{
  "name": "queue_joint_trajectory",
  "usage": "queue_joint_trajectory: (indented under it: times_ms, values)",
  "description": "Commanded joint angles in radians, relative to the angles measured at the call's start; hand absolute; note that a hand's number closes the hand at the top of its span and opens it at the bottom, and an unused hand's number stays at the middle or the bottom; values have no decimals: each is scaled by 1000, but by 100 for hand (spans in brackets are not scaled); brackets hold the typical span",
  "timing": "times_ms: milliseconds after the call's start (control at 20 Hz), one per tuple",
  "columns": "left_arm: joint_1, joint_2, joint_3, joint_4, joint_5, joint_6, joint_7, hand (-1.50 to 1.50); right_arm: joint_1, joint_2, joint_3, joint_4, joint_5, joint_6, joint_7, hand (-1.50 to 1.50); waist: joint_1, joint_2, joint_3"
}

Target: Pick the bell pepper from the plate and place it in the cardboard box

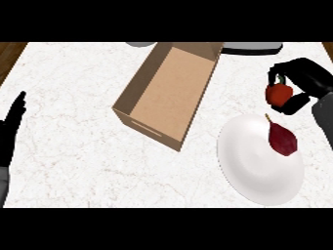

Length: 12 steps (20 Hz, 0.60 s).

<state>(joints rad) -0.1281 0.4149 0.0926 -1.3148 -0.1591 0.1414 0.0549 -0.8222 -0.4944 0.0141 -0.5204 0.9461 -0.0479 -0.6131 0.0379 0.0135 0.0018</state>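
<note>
Right hand [304,80] curled round red bell pepper [278,94] above white plate [252,166], cardboard box [170,93] on desk [75,146], left hand [3,139] open, resting

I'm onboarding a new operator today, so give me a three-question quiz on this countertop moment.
1. True or false: the red bell pepper lies on the round white plate.
2. Which hand holds the pepper: A) left hand, B) right hand?
3. What remains on the plate?

Key:
1. False; it is lifted above the counter, beyond the plate's far edge, with black fingers curled round it.
2. B; the left hand rests open at the view's left edge.
3. A dark red, pointed item with a thin stem. The open brown cardboard box holds nothing visible.
</note>
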Motion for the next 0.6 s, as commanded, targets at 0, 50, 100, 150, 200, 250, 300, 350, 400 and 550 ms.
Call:
queue_joint_trajectory:
  times_ms: [0,50,100,150,200,250,300,350,400,550]
  values:
    - [40,-3,2,-58,-4,6,21,0,-68,1,-80,13,-57,-67,-26,150,-5,-8,0]
    - [20,-21,-15,-22,-17,10,11,0,-95,1,-87,0,-67,-82,-62,150,-10,-6,0]
    - [9,-11,-4,-46,-15,14,31,0,-86,-23,-119,2,-105,-79,-131,150,-12,-6,0]
    - [30,-40,-11,0,-30,40,-24,0,-64,68,-88,-51,-84,-155,-99,150,-22,-10,-1]
    - [49,5,14,-16,1,-16,-21,0,-73,6,-114,-3,-105,-131,-202,150,-11,-6,0]
    - [21,-35,-12,-11,-35,29,6,0,-112,28,-115,-34,-122,-81,-174,150,-22,-10,-1]
    - [1,-7,22,18,-12,5,-8,0,-144,27,-121,-27,-128,-60,-167,150,-22,-9,-1]
    - [8,-25,3,-31,-28,23,42,0,-139,69,-102,-67,-123,-57,-143,150,-26,-13,-1]
    - [72,-17,12,-64,1,-15,2,0,-152,37,-107,-81,-136,7,-149,150,-25,-15,-2]
    - [25,-24,2,-62,-33,8,63,0,-232,65,-102,-47,-150,110,-117,150,-22,-13,-2]
